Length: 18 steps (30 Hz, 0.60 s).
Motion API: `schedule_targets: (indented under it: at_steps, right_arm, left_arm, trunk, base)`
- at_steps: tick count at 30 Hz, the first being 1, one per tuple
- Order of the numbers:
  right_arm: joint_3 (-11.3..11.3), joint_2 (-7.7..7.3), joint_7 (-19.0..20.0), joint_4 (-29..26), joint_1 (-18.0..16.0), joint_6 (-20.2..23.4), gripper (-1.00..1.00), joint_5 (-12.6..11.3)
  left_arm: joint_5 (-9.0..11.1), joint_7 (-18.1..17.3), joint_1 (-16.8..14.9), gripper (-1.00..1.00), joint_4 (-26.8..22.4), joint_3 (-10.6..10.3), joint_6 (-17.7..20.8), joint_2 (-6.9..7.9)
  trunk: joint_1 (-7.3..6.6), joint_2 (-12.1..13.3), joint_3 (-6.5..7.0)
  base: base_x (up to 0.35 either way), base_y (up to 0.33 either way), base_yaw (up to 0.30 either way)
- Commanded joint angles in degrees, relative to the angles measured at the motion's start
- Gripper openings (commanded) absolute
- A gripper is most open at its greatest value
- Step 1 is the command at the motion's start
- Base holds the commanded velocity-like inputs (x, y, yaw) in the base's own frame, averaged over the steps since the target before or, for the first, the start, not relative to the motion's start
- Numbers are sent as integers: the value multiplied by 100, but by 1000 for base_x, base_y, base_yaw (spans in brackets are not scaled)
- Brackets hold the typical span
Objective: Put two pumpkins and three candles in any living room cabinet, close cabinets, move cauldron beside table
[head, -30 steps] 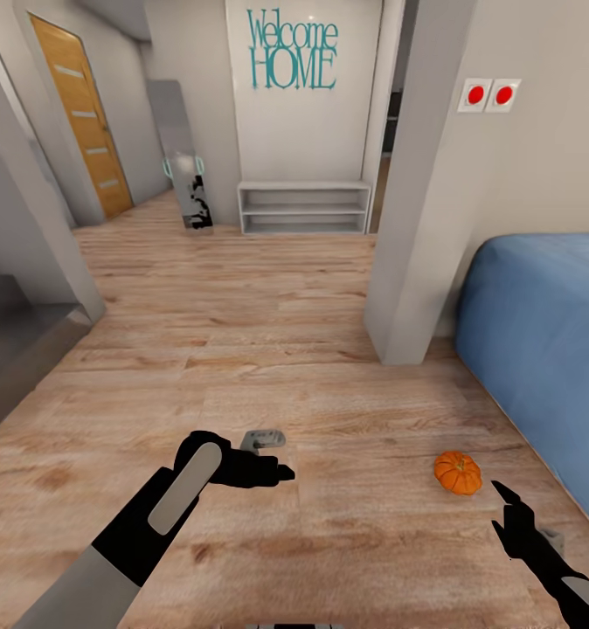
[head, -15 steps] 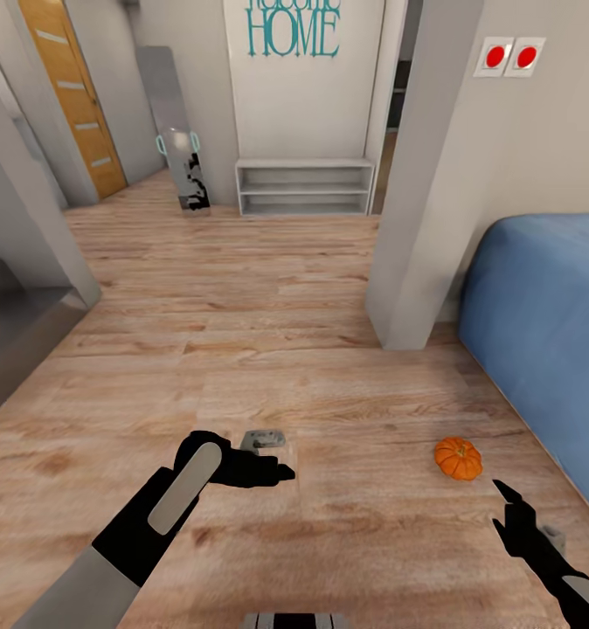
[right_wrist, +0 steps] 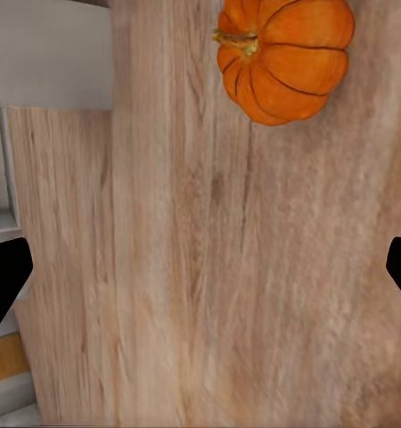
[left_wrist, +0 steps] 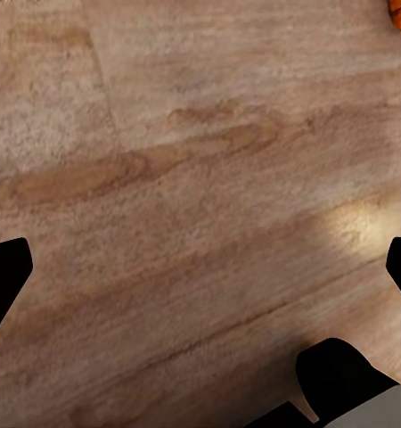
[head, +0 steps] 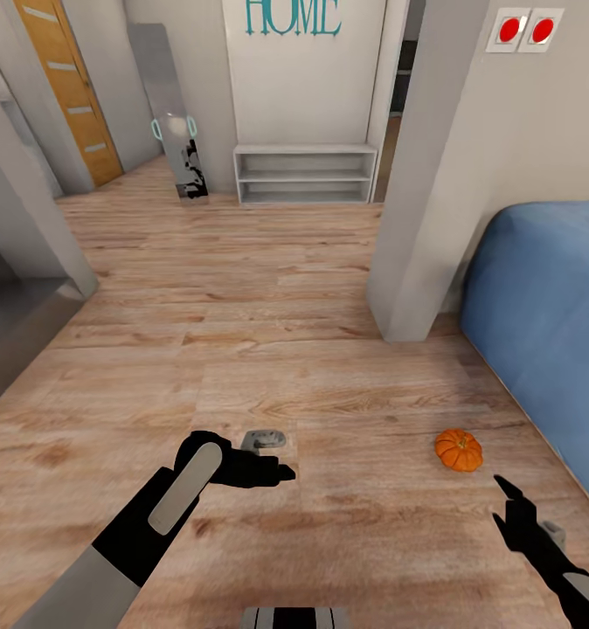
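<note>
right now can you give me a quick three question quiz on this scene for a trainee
1. True or false: the pumpkin sits on the blue bed.
2. Which tool is nearer the pumpkin? A) left tool B) right tool
3. Fill in: the pumpkin lies on the wooden ____.

Key: 1 false, it is beside the bed; 2 B; 3 floor.

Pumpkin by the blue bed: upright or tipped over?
Upright. The pumpkin lies on the wood floor with its stem pointing up.
</note>
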Motion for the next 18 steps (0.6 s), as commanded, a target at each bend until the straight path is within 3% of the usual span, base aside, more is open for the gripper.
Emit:
schedule_targets:
  at_steps: [1,5,11,18]
  right_arm:
    - [-16,-1,37,-13,-3,67,100,-41]
    - [-5,25,72,-29,-9,59,100,-39]
    - [10,235,57,-42,-54,32,100,28]
    - [-22,257,5,8,-63,35,100,-4]
  left_arm:
    - [58,57,-5,100,-8,-16,2,4]
    - [59,-2,-5,100,-6,-23,-2,-3]
    - [52,-156,-2,100,-6,-31,-6,-5]
    - [49,-185,-4,100,7,-32,-12,-17]
  trunk:
    - [-1,-2,-4]
    - [-1,-2,-4]
    - [-1,-2,-4]
    - [-1,-2,-4]
  base:
    - [0,0,0]
    - [0,0,0]
    - [0,0,0]
    - [104,35,0]
